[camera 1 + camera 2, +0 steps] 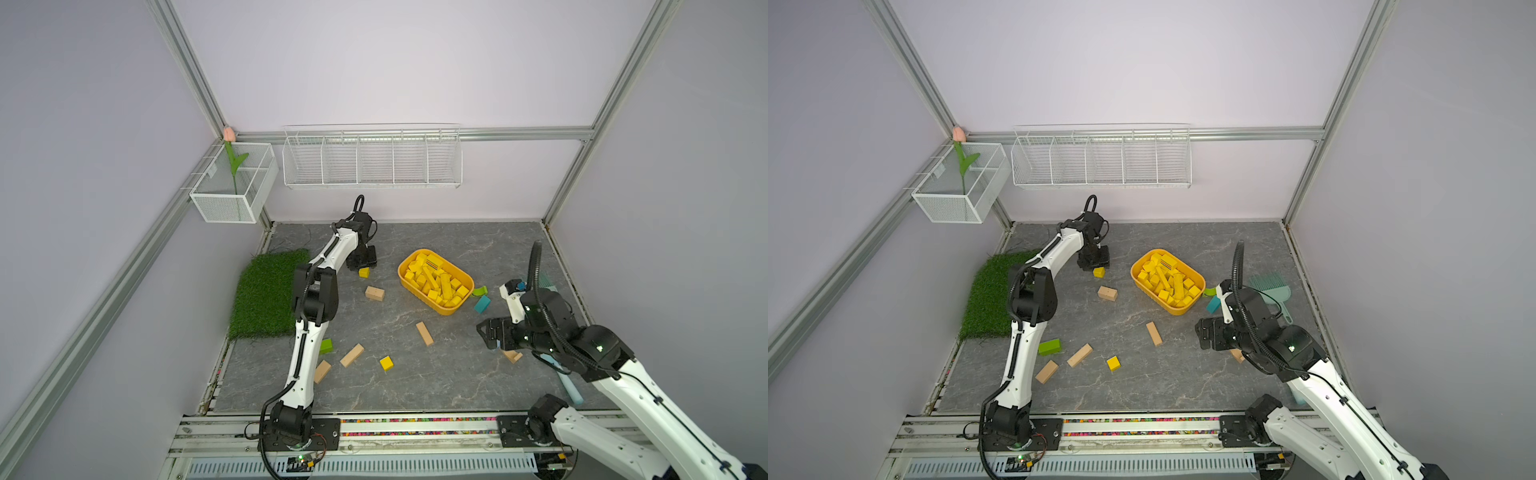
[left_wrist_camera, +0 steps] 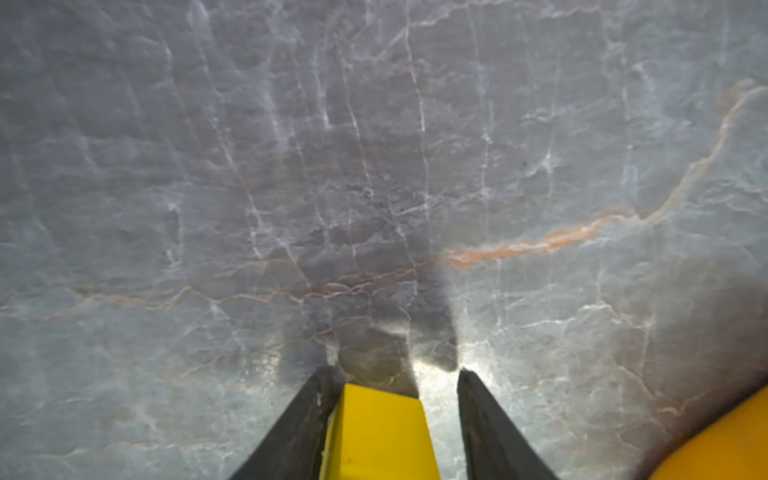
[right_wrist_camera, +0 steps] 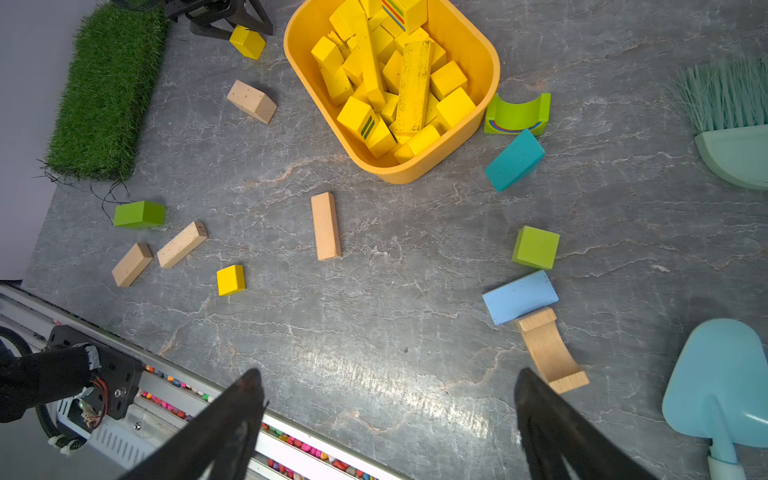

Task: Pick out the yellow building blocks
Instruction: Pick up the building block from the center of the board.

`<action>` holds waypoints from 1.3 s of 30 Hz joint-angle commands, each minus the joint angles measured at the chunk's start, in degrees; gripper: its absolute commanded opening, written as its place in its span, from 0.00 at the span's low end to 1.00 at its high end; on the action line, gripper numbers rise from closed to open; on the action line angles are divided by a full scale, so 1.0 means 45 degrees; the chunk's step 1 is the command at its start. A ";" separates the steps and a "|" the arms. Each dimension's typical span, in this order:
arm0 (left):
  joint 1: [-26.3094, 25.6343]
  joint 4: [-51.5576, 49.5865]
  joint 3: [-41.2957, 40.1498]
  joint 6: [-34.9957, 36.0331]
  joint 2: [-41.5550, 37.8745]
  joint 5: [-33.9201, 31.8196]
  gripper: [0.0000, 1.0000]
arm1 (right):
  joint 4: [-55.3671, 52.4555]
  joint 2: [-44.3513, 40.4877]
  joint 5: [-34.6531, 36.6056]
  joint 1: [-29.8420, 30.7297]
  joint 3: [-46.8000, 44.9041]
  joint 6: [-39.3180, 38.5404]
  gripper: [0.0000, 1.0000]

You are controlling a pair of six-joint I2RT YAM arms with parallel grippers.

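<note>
Downward points the left claw (image 2: 395, 371), straddling a yellow block (image 2: 378, 432).

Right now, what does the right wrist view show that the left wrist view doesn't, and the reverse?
Only right wrist: a loose yellow cube, a tan bar, a green cube, the grass mat, and the yellow blocks heaped in the tub. Only left wrist: the gap between one finger of the left gripper and the yellow block it straddles. Both: that block, the tub, the grey table.
</note>
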 commanded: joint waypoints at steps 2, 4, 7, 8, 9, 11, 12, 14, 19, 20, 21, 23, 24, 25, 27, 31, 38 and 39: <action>-0.0053 -0.0615 -0.0635 -0.0115 0.0101 0.0113 0.49 | -0.0072 -0.0158 0.0119 -0.0052 -0.0205 0.0029 0.94; -0.0063 -0.0584 -0.0826 -0.0125 -0.0087 0.0163 0.49 | -0.0071 -0.0159 0.0114 -0.0059 -0.0170 0.0031 0.94; -0.0074 -0.0333 -0.1469 -0.0112 -0.0570 0.0215 0.47 | -0.0090 -0.0193 0.0121 -0.0057 -0.0168 0.0037 0.94; -0.0095 -0.0204 -0.1759 -0.0106 -0.0763 0.0252 0.45 | -0.0095 -0.0189 0.0132 -0.0042 -0.0175 0.0043 0.94; -0.0098 -0.0054 -0.2078 -0.0115 -0.0973 0.0299 0.42 | -0.0090 -0.0193 0.0139 -0.0041 -0.0181 0.0051 0.94; -0.0097 0.0197 -0.2667 -0.0142 -0.1398 0.0326 0.38 | -0.0091 -0.0213 0.0125 -0.0053 -0.0173 0.0087 0.95; -0.0093 0.0279 -0.2891 -0.0144 -0.1632 0.0360 0.36 | -0.0093 -0.0208 0.0095 -0.0044 -0.0175 0.0081 0.95; -0.0117 0.0446 -0.3240 -0.0154 -0.2055 0.0480 0.30 | -0.0073 -0.0191 0.0077 -0.0050 -0.0184 0.0110 0.95; -0.0403 0.0391 -0.2835 0.0002 -0.3075 0.1047 0.20 | -0.0017 -0.0257 0.0061 -0.0053 -0.0150 0.0202 0.95; -0.0526 0.0379 -0.2561 0.0081 -0.3189 0.1209 0.21 | 0.0004 -0.0276 0.0062 -0.0046 -0.0151 0.0228 0.95; -0.0670 0.0350 -0.2202 0.0172 -0.3262 0.1398 0.23 | 0.0003 -0.0284 0.0060 -0.0026 -0.0151 0.0236 0.95; -0.0978 0.0051 -0.1338 0.0256 -0.3163 0.1620 0.26 | 0.0017 -0.0320 0.0042 -0.0044 -0.0153 0.0291 0.95; -0.1144 -0.0220 -0.0781 0.0300 -0.3005 0.1639 0.26 | 0.0034 -0.0335 0.0039 -0.0045 -0.0166 0.0314 0.95; -0.1298 -0.0479 -0.0225 0.0347 -0.2811 0.1651 0.26 | 0.0041 -0.0361 0.0039 -0.0045 -0.0134 0.0344 0.95; -0.1674 -0.0819 0.0654 0.0487 -0.2471 0.1731 0.26 | 0.0009 -0.0434 0.0041 -0.0058 -0.0123 0.0354 0.95; -0.2361 -0.0850 0.1558 0.0760 -0.1953 0.2329 0.25 | -0.0131 -0.0678 0.0129 -0.0050 -0.0150 0.0384 0.95; -0.3141 -0.0532 0.1746 0.1057 -0.1660 0.2908 0.25 | -0.0149 -0.1063 0.0208 -0.0046 -0.0392 0.0403 0.95; -0.3249 -0.0473 0.1732 0.1136 -0.1631 0.3092 0.25 | -0.0155 -0.1101 0.0218 -0.0047 -0.0431 0.0403 0.95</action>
